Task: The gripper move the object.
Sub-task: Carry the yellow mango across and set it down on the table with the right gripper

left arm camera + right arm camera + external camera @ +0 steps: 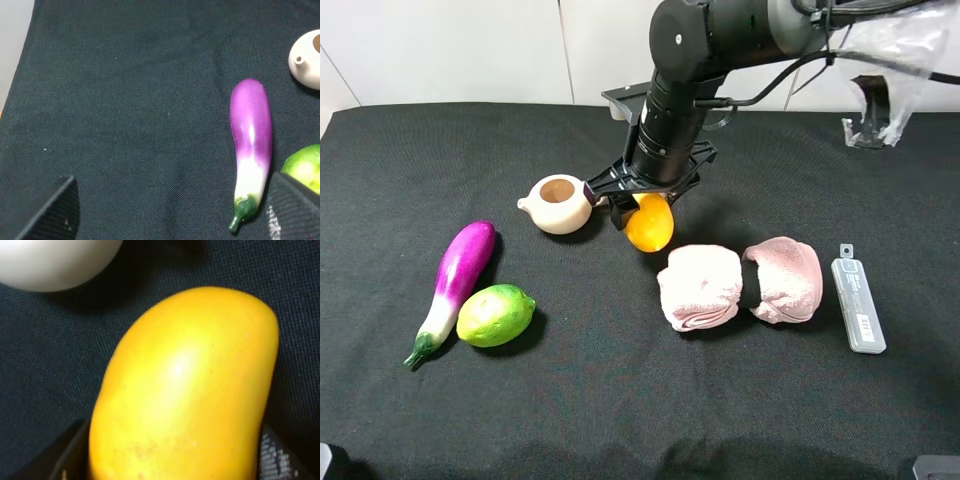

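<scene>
Mango [650, 224] apparently upright in end effector [647, 207]

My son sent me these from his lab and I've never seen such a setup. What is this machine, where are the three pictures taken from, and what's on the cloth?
It is a robot with two arms. One picture looks down from a high camera; the other two come from cameras on each wrist. The right end effector is shut on a yellow mango, which fills its wrist picture. The left end effector hangs open over the black cloth, holding nothing. On the cloth lie a teapot, an eggplant, a lime, a pink rolled towel and a small grey device.
</scene>
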`<state>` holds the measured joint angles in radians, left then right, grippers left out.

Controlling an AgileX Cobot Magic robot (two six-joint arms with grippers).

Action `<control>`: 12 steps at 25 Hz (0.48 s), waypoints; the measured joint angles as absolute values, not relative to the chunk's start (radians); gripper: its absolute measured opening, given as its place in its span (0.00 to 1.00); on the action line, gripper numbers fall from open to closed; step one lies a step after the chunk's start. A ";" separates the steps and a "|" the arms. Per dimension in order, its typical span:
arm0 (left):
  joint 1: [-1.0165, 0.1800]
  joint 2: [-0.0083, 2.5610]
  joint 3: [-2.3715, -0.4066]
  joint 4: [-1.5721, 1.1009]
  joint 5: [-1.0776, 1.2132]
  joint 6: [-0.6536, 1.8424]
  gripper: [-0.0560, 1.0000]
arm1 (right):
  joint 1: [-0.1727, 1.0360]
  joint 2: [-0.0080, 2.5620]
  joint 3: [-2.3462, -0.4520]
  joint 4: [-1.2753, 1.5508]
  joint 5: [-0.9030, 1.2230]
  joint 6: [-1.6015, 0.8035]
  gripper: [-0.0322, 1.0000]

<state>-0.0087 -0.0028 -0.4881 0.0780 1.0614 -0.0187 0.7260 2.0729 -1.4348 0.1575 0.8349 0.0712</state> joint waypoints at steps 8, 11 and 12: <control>-0.009 -0.003 -0.488 0.078 1.061 -0.019 0.80 | 0.726 2.113 -1.447 0.155 0.836 0.071 0.49; -0.009 -0.003 -0.488 0.078 1.061 -0.019 0.80 | 0.726 2.127 -1.452 0.155 0.835 0.071 0.49; -0.009 -0.003 -0.488 0.078 1.061 -0.019 0.80 | 0.726 2.129 -1.453 0.155 0.832 0.069 0.49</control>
